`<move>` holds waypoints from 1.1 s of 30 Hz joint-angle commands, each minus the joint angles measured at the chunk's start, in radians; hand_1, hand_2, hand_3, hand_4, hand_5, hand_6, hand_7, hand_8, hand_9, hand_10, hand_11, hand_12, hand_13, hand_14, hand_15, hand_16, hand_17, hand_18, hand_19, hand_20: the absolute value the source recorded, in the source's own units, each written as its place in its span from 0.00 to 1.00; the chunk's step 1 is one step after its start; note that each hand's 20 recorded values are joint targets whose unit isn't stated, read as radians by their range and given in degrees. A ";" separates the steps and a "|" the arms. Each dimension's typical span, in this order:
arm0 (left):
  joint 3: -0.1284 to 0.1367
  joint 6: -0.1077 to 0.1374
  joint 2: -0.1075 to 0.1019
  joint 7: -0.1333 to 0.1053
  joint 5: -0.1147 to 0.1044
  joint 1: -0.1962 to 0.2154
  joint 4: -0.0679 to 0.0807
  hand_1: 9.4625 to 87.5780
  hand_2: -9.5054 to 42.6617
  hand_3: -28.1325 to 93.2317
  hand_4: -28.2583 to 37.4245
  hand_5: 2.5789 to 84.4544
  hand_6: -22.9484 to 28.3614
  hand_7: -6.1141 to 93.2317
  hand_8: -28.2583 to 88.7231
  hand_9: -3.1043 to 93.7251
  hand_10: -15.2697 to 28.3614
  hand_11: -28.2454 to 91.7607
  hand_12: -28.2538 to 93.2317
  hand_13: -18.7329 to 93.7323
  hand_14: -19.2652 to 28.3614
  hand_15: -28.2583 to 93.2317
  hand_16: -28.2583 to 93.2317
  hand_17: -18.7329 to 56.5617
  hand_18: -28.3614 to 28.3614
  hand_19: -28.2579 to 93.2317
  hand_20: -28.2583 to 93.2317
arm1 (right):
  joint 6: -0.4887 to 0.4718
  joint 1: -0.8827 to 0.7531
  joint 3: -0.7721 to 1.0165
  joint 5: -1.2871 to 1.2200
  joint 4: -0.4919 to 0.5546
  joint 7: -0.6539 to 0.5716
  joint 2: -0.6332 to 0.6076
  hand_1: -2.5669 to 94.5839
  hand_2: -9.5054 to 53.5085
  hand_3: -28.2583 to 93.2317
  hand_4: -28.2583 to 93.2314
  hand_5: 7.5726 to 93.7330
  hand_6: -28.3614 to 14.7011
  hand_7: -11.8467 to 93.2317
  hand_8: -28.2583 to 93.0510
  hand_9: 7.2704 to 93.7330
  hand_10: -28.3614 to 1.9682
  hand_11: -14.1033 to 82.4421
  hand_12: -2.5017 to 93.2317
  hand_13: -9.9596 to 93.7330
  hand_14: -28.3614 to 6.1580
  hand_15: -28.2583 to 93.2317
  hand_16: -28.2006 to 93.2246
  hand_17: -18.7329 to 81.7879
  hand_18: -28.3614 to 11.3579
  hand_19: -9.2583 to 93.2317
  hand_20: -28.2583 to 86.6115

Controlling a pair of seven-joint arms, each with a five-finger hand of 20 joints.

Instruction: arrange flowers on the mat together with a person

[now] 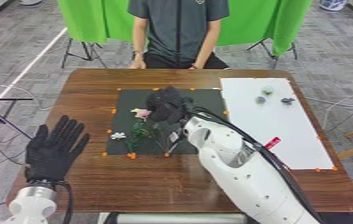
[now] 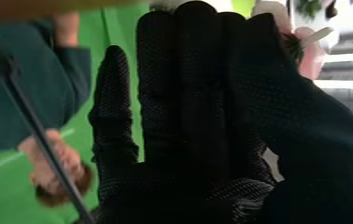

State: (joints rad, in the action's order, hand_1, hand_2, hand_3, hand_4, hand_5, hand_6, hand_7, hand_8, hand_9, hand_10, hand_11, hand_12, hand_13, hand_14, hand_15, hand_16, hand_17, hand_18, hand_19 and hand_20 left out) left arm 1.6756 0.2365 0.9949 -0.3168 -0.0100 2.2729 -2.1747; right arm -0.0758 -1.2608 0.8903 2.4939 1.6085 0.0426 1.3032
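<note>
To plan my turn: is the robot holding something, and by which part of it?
The left hand holds nothing. The right hand is beside the pink flower, but whether it holds it cannot be told.

This looks like a robotics lab or filming space set up in an office-type room, with grey patterned carpet (image 1: pixel 30 55) underfoot and loose thin cables (image 1: pixel 28 91) trailing over it. Bright green cloth backdrops (image 1: pixel 283 20) hang behind a brown wooden table (image 1: pixel 101 185), with black metal tripod legs (image 1: pixel 86 48) below, and small orange markers (image 1: pixel 132 156) edge the dark rectangular mat (image 1: pixel 126 105).
</note>
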 commanded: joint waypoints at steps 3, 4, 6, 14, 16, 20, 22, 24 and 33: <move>-0.029 -0.011 -0.014 0.016 0.013 -0.036 -0.006 0.27 0.49 0.80 0.00 0.53 0.61 0.14 0.17 0.46 0.65 0.35 0.30 0.44 0.65 0.38 0.20 0.22 0.72 0.47 0.34 | 0.053 -0.014 -0.049 0.030 -0.069 -0.058 0.031 0.60 0.02 0.78 0.00 0.73 0.72 0.51 0.18 0.87 0.68 0.25 0.40 0.71 0.69 0.55 0.54 0.41 0.26 0.72 0.43; -0.031 -0.013 -0.014 0.018 0.013 -0.035 -0.005 0.27 0.49 0.80 0.00 0.53 0.61 0.14 0.17 0.46 0.65 0.35 0.30 0.44 0.66 0.38 0.20 0.22 0.72 0.47 0.34 | 0.057 -0.014 -0.048 0.033 -0.069 -0.058 0.030 0.60 0.02 0.78 0.00 0.73 0.72 0.51 0.18 0.88 0.68 0.25 0.40 0.71 0.69 0.55 0.54 0.41 0.26 0.72 0.43; -0.034 -0.008 -0.010 0.020 0.011 -0.035 -0.004 0.27 0.49 0.80 0.00 0.53 0.61 0.14 0.17 0.46 0.65 0.35 0.30 0.44 0.66 0.38 0.20 0.22 0.72 0.47 0.34 | 0.072 -0.012 -0.055 0.007 -0.063 -0.066 0.021 0.60 0.01 0.78 0.00 0.74 0.72 0.51 0.18 0.88 0.68 0.25 0.40 0.71 0.69 0.55 0.53 0.41 0.27 0.71 0.42; -0.008 0.008 -0.006 -0.005 -0.003 0.002 -0.026 0.27 0.49 0.80 0.00 0.53 0.61 0.14 0.17 0.46 0.65 0.35 0.31 0.44 0.66 0.38 0.20 0.22 0.72 0.47 0.34 | 0.108 -0.019 -0.060 -0.024 -0.069 -0.089 0.035 0.60 0.01 0.79 0.00 0.72 0.73 0.49 0.17 0.86 0.68 0.24 0.40 0.70 0.69 0.53 0.53 0.40 0.27 0.70 0.40; 0.002 0.001 -0.008 -0.008 -0.001 0.018 -0.034 0.27 0.49 0.80 0.00 0.53 0.61 0.14 0.17 0.46 0.65 0.35 0.31 0.44 0.66 0.38 0.20 0.22 0.72 0.47 0.34 | 0.109 -0.018 -0.066 -0.027 -0.063 -0.108 0.032 0.59 0.01 0.79 0.00 0.71 0.73 0.49 0.17 0.86 0.68 0.24 0.40 0.70 0.69 0.53 0.53 0.40 0.27 0.70 0.40; -0.003 0.021 -0.007 -0.008 -0.018 0.013 -0.034 0.27 0.48 0.80 0.00 0.53 0.61 0.14 0.17 0.46 0.66 0.35 0.30 0.44 0.66 0.38 0.20 0.22 0.72 0.47 0.34 | 0.141 -0.020 -0.061 -0.019 -0.075 -0.149 0.038 0.58 0.00 0.81 0.00 0.69 0.71 0.49 0.16 0.83 0.67 0.25 0.38 0.69 0.68 0.53 0.52 0.40 0.26 0.71 0.39; 0.002 0.014 -0.007 -0.011 -0.025 0.021 -0.035 0.27 0.48 0.80 0.00 0.53 0.61 0.14 0.17 0.46 0.66 0.35 0.30 0.44 0.66 0.38 0.20 0.22 0.72 0.47 0.34 | 0.151 -0.015 -0.059 -0.016 -0.086 -0.176 0.044 0.58 0.00 0.81 0.00 0.68 0.71 0.49 0.16 0.83 0.67 0.25 0.38 0.68 0.68 0.53 0.52 0.39 0.26 0.71 0.39; 0.003 0.018 -0.007 -0.005 -0.019 0.017 -0.032 0.27 0.48 0.80 0.00 0.53 0.61 0.14 0.17 0.46 0.66 0.35 0.30 0.44 0.66 0.38 0.20 0.22 0.72 0.47 0.34 | 0.157 -0.013 -0.053 -0.019 -0.096 -0.183 0.046 0.58 0.00 0.81 0.00 0.67 0.71 0.48 0.15 0.83 0.66 0.25 0.38 0.68 0.68 0.53 0.51 0.39 0.25 0.71 0.38; 0.000 0.018 -0.001 0.013 -0.012 -0.022 -0.007 0.27 0.48 0.81 0.00 0.53 0.61 0.14 0.17 0.46 0.65 0.35 0.30 0.44 0.66 0.39 0.20 0.22 0.72 0.47 0.34 | 0.172 -0.001 -0.043 0.003 -0.135 -0.181 0.058 0.58 0.00 0.83 0.00 0.64 0.69 0.45 0.14 0.77 0.62 0.29 0.31 0.66 0.66 0.54 0.49 0.39 0.24 0.72 0.37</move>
State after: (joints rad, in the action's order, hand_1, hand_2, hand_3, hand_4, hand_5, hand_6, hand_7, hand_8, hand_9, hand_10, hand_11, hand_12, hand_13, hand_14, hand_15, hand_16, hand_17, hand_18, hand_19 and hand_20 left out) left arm 1.6766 0.2467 0.9824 -0.3221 -0.0254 2.2696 -2.1984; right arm 0.0802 -1.2702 0.8444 2.4795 1.4718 -0.1358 1.3570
